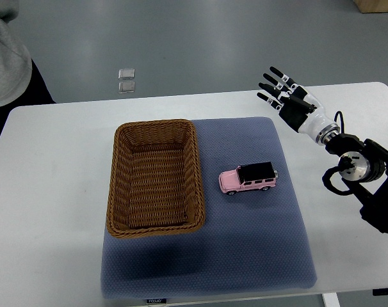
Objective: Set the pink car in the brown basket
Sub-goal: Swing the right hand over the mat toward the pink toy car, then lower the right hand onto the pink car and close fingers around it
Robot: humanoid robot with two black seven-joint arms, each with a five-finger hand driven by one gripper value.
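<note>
Pink and glossy, the pink car [248, 178] sits on its wheels on the blue mat [258, 256], toward the mat's right half, just beside the brown basket [120, 192] but not touching it. The right hand [285, 93] hovers near the far right corner of the white tabletop [53, 192], fingers spread wide, holding nothing at all. No left arm in sight.

Here's the play as I read it: the reach has to come down and inward toward the car, and the best bite is probably across the narrow body, fingers on one flank, thumb on the other, below that black roof. It's a hard, smooth little shell on rolling wheels, so a nudge from one side could send it scooting along the mat.

The basket is woven wicker, rectangular, with raised sloping walls and nothing inside. Lift high enough to clear that rim, then release low over the ribbed floor. The mat looks soft and finely dimpled.

A person's grey sleeve [5, 51] shows at the far left corner.
</note>
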